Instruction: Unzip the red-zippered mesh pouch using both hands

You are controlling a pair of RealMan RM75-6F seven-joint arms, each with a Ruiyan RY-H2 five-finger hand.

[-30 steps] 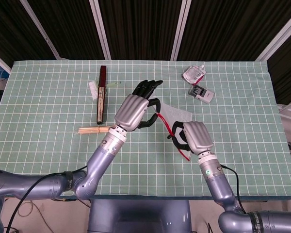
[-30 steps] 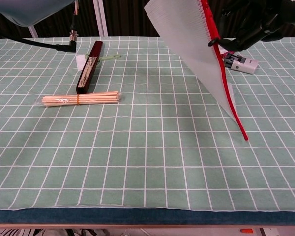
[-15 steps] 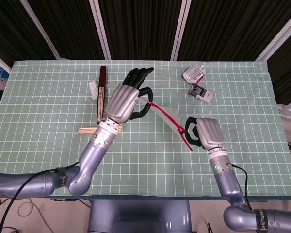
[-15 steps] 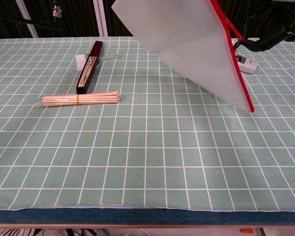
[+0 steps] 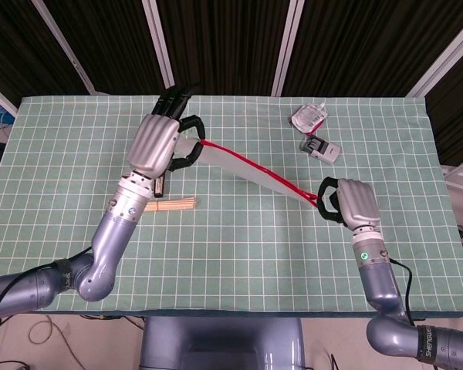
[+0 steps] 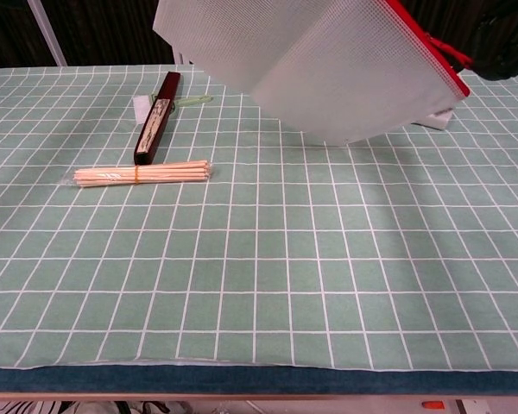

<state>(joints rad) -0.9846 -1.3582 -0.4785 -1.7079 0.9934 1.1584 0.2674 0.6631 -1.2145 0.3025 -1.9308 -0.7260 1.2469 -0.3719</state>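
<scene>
The white mesh pouch (image 5: pixel 239 168) with its red zipper edge (image 5: pixel 255 168) hangs in the air, stretched between both hands above the table. My left hand (image 5: pixel 160 143) grips its upper-left end. My right hand (image 5: pixel 353 203) pinches the lower-right end of the red zipper. In the chest view the pouch (image 6: pixel 328 69) fills the top middle, its red zipper (image 6: pixel 427 36) running to the upper right, where dark fingers of the right hand (image 6: pixel 501 52) show at the frame's edge. The left hand is out of that view.
A bundle of wooden sticks (image 5: pixel 170 205) lies below the left wrist. A dark red flat case (image 6: pixel 155 118) and a small white piece (image 6: pixel 141 107) sit behind the sticks. A crumpled white packet (image 5: pixel 309 117) and a small grey device (image 5: pixel 321 148) lie at the back right.
The hands have drawn apart: the left moved up and left, the right moved to the right. The pouch went from hanging steeply to stretched out long and slanting down to the right.
</scene>
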